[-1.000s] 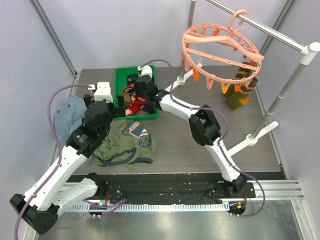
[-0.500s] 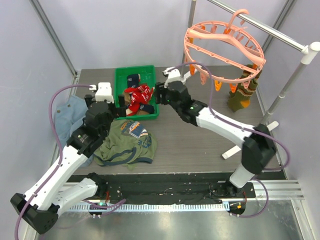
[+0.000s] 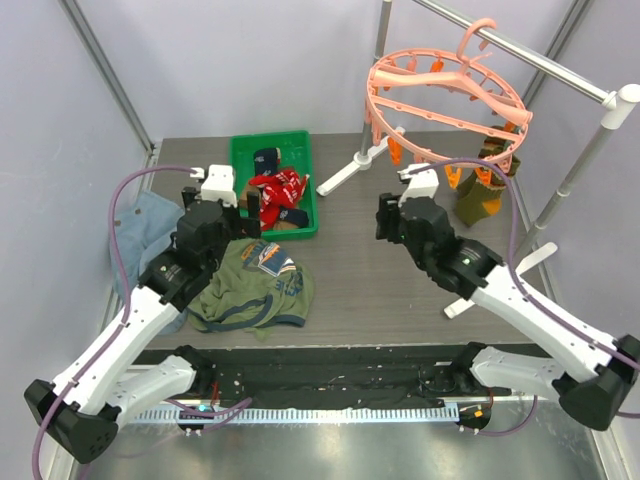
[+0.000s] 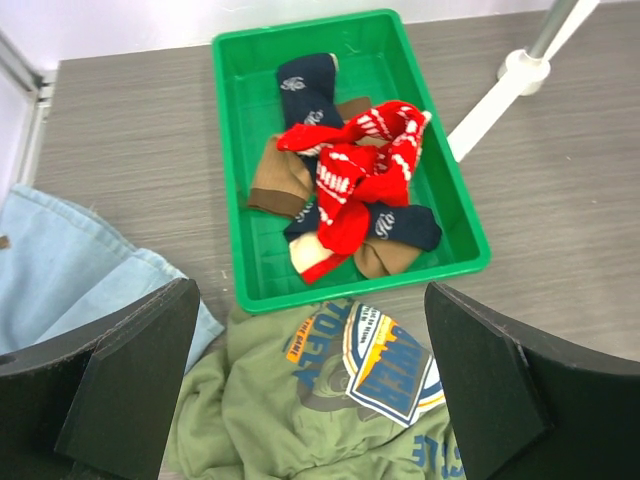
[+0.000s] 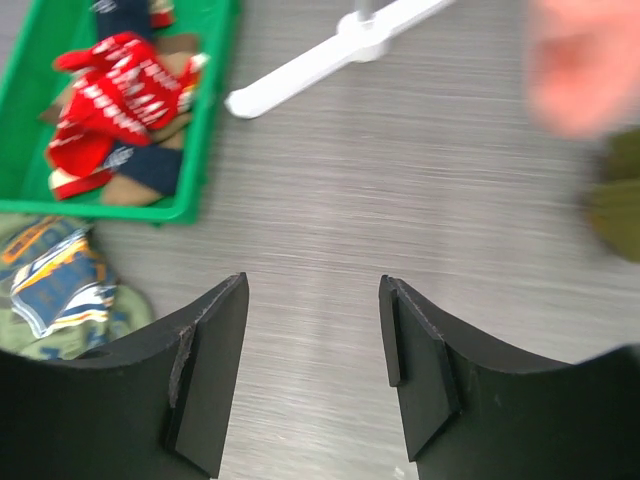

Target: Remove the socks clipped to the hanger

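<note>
grey worktop [image 3: 350, 280] first: at its left your left hand [image 4: 312, 340] hangs wide and empty by the green tray [image 3: 270, 137] of loose socks [image 3: 278, 188], and mid-worktop your right hand [image 5: 312, 300] is spread too, holding nothing. far right, the olive striped socks [image 3: 475, 200] hang clipped under the pink hanger [image 3: 447, 78] on the rail [image 3: 540, 65]. they look light, soft and limp, so pinch the bunched fabric just below the clip and pull down gently, since the hanger will likely swing.
</note>
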